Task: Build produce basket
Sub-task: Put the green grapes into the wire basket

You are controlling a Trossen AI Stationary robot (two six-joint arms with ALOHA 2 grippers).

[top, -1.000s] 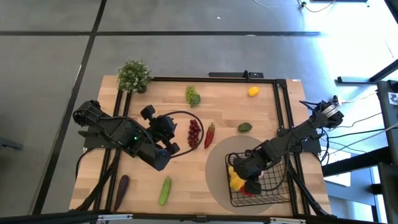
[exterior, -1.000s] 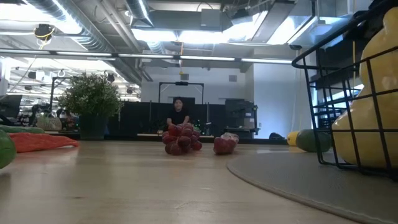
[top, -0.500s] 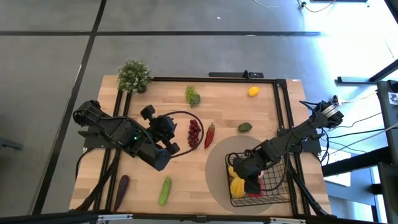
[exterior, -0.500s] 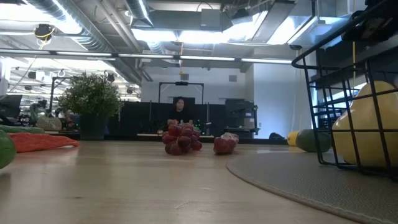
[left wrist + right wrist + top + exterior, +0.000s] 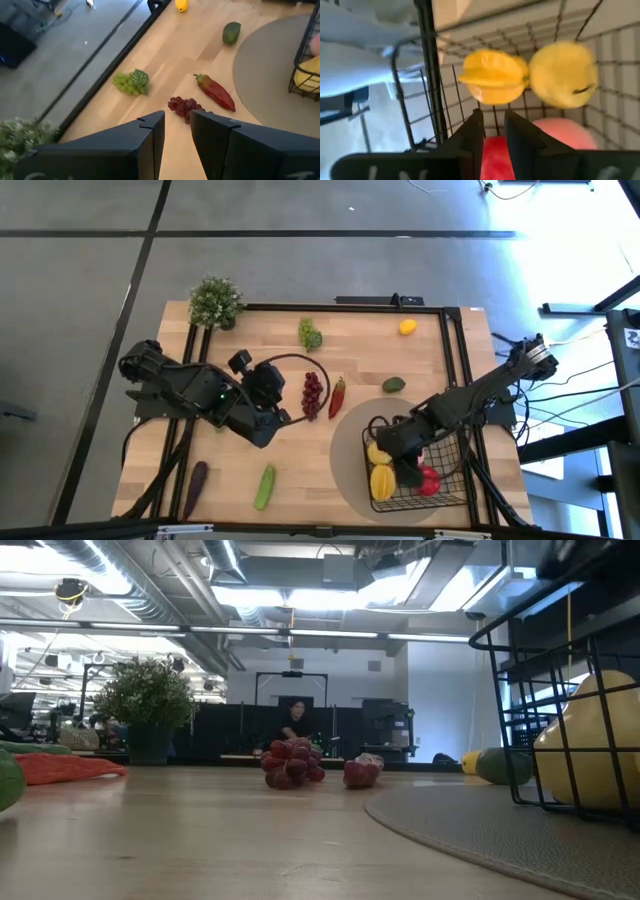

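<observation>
The black wire basket (image 5: 440, 492) stands on a grey round mat (image 5: 350, 465) at the near right. In it lie a ridged yellow fruit (image 5: 495, 77), a round yellow fruit (image 5: 563, 75), a pink peach (image 5: 567, 134) and a red piece (image 5: 429, 478). My right gripper (image 5: 494, 125) hangs above the basket's left part, open, with nothing between its fingers. My left gripper (image 5: 177, 125) hovers open above the table just left of the dark red grapes (image 5: 313, 393). A red chili (image 5: 337, 397) lies on the table beside the grapes.
Loose on the table lie green grapes (image 5: 310, 334), a lemon (image 5: 407, 327), an avocado (image 5: 394, 385), a cucumber (image 5: 265, 486) and an eggplant (image 5: 196, 485). A potted plant (image 5: 215, 302) stands at the far left corner. A black cable loop (image 5: 290, 362) hangs from my left arm above the table, near the grapes.
My right gripper has let go of the ridged yellow fruit, which now lies free in the basket's near left part. The gripper has risen and drawn back toward the basket's far edge, uncovering the red piece.
</observation>
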